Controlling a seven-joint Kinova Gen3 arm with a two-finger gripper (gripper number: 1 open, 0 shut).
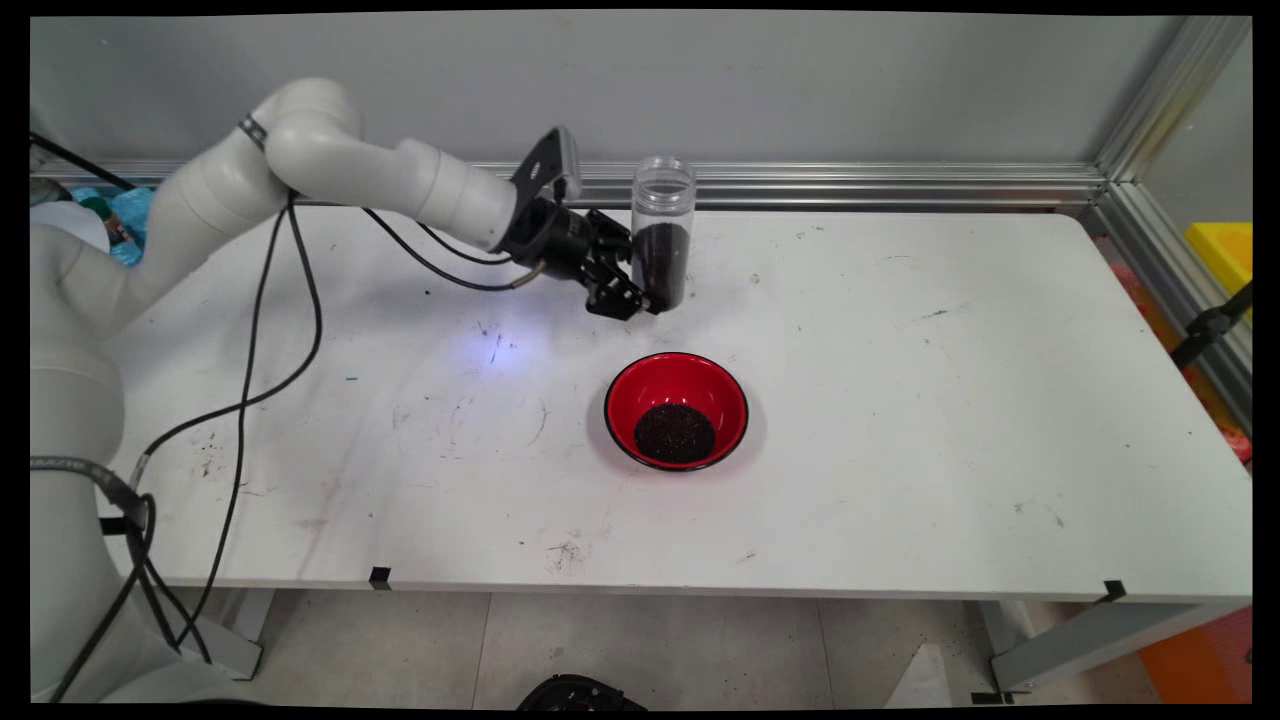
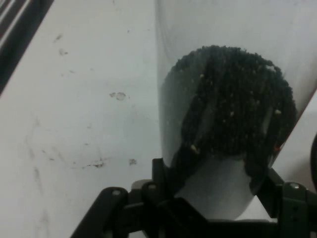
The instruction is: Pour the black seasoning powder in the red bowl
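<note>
Main view shows the tool (image 1: 640, 285) clenched on the lower part of a clear cylindrical jar (image 1: 662, 232), coming at it from the left. Hand view bears this out: a finger (image 2: 163, 171) presses one side of the jar's (image 2: 225, 124) wall and the other finger the opposite side, low down, with dark granules (image 2: 233, 114) heaped inside. The jar is held upright and open-topped, about half full; I cannot tell whether its base touches the surface (image 1: 900, 400) or hangs just above it.

Risk, as I judge it: the grip sits low on a tall, smooth, round wall, so the jar could swivel or slip between the fingers, and with no lid any tilt would send granules over the rim. The black cables (image 1: 270, 330) hanging from the arm trail across the left of the surface and could snag.

Nearer the camera, apart from the jar and slightly right of the tool, sits a red bowl (image 1: 676, 390) with a black rim, holding a small dark pile (image 1: 675, 433) of the same-looking granules. The surface around it is scuffed and stained.
</note>
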